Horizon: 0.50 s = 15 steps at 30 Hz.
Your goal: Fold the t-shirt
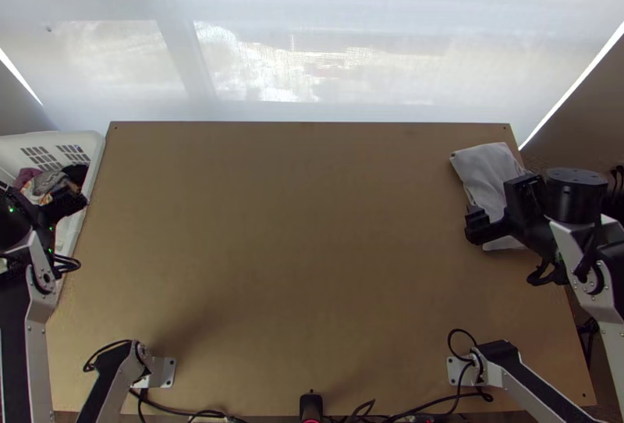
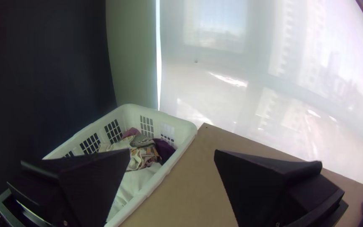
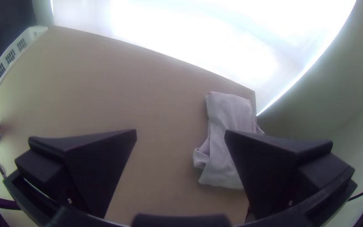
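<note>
Left end effector (image 1: 51,201): wide apart | right end effector (image 1: 496,206): wide apart, near white t-shirt (image 1: 487,167)

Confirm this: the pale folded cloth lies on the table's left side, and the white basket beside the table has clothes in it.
No: the pale folded cloth lies on the right side of the table, as the top view shows. The white basket does hold clothes.

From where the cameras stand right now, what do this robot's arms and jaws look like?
Both have silver-grey links, black joints and looped black cables. The left arm shows small green lights near its wrist; the right arm carries a round black housing with small dots on top. The jaws are wide, flat and black, with angular tips.
</note>
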Motion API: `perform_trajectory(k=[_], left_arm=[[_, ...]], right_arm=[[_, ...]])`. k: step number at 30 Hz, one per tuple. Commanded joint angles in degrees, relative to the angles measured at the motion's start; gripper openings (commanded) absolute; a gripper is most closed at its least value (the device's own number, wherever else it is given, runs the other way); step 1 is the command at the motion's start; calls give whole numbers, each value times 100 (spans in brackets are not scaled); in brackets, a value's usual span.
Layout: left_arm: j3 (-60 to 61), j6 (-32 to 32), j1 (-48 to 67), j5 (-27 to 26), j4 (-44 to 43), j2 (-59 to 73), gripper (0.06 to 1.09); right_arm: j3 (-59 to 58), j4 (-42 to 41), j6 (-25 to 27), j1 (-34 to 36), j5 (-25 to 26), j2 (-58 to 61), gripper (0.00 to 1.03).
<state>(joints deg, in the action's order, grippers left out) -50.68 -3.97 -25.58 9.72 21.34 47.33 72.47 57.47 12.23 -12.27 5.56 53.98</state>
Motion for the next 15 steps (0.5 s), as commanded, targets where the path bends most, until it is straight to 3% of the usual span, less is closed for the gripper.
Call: perform_trajectory(k=[1,15], left_arm=[[-716,-139,-702,101,89,1235,104],[-2227,405,-2372,118,160,4610,104]], right_arm=[[1191,968,-107,-91,-11,517,98],[1305,1073,-98,-30,-3,588,98]])
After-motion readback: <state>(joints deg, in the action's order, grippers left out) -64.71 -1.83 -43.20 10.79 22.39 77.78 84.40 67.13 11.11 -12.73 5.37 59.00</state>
